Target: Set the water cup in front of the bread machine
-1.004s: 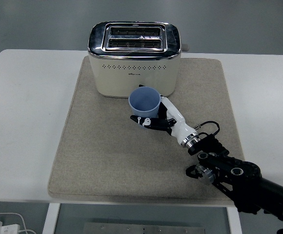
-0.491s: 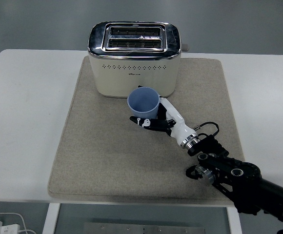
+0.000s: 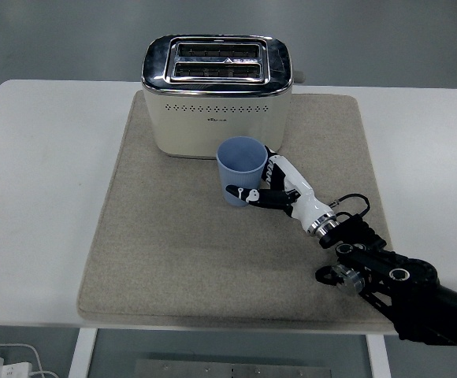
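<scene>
The light blue water cup (image 3: 239, 164) stands upright on the beige mat (image 3: 165, 244), just in front of the cream and chrome bread machine (image 3: 217, 94), towards its right half. My right hand (image 3: 261, 186) reaches in from the lower right and is shut on the cup. The thumb lies across the cup's lower front and the other fingers (image 3: 273, 167) wrap its right side. Part of the cup's base is hidden behind the thumb. The left arm does not show.
The mat covers the middle of the white table (image 3: 39, 181). My black right forearm (image 3: 402, 287) lies over the mat's near right corner. A white cable and plug (image 3: 0, 358) show below the table's near left edge.
The cup has moved a little to the right and stands straighter, closer to the mat. My right hand and forearm shifted right with it.
</scene>
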`<action>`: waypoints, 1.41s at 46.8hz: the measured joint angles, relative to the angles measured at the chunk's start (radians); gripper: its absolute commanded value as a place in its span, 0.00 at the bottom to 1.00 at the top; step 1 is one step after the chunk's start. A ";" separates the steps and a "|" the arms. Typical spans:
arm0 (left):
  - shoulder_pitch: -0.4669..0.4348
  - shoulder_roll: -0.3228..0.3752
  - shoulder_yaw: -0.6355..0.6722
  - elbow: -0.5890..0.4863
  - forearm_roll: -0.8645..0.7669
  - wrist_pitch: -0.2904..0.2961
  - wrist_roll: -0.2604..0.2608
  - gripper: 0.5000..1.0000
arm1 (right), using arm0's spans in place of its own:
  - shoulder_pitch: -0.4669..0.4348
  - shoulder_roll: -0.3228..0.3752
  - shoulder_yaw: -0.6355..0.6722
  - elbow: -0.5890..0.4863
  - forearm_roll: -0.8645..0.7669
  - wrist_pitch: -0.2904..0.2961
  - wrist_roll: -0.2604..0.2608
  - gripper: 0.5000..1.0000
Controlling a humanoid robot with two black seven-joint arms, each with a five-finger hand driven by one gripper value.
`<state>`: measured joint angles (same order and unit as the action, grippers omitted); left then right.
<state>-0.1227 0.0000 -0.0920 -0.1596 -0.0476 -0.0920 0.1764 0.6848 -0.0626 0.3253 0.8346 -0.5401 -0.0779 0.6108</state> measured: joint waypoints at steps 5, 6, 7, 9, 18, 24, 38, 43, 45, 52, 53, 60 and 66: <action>0.000 0.000 0.000 0.000 0.000 0.000 0.000 1.00 | 0.001 -0.011 0.000 0.000 0.003 0.002 0.000 0.86; 0.000 0.000 0.000 0.000 0.000 0.000 0.000 1.00 | 0.001 -0.013 0.000 0.000 0.003 0.004 0.000 0.86; 0.000 0.000 0.000 0.000 0.000 0.000 0.000 1.00 | 0.001 -0.014 0.000 0.000 0.004 0.007 0.000 0.86; 0.000 0.000 0.000 0.000 0.000 0.000 0.000 1.00 | 0.000 -0.015 0.001 0.000 0.004 0.010 0.000 0.86; 0.000 0.000 0.000 0.001 0.000 -0.001 0.000 1.00 | -0.005 -0.048 0.002 0.030 0.005 0.010 0.000 0.86; 0.000 0.000 0.000 0.000 0.000 -0.001 0.000 1.00 | -0.005 -0.065 0.002 0.055 0.007 0.010 0.000 0.86; 0.000 0.000 0.000 0.000 0.000 0.000 0.000 1.00 | -0.009 -0.091 0.010 0.096 0.008 0.004 0.000 0.86; 0.000 0.000 0.000 0.000 0.000 0.000 0.000 1.00 | -0.014 -0.104 0.013 0.102 0.008 0.004 0.000 0.86; 0.000 0.000 0.000 0.000 0.000 0.000 0.000 1.00 | -0.018 -0.111 0.014 0.102 0.008 0.004 0.000 0.86; 0.000 0.000 0.000 0.000 0.000 0.000 0.000 1.00 | -0.026 -0.132 0.016 0.115 0.008 0.008 0.000 0.86; 0.000 0.000 0.000 0.000 0.000 0.000 0.000 1.00 | -0.027 -0.134 0.016 0.115 0.008 0.007 0.000 0.86; 0.000 0.000 0.000 0.000 0.000 0.000 0.000 1.00 | -0.033 -0.155 0.016 0.118 0.008 0.009 0.000 0.86; 0.000 0.000 0.000 0.000 0.000 0.000 0.000 1.00 | -0.040 -0.176 0.016 0.138 0.008 0.009 0.000 0.86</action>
<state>-0.1227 0.0000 -0.0920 -0.1596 -0.0476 -0.0920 0.1764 0.6452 -0.2388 0.3409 0.9721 -0.5322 -0.0694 0.6109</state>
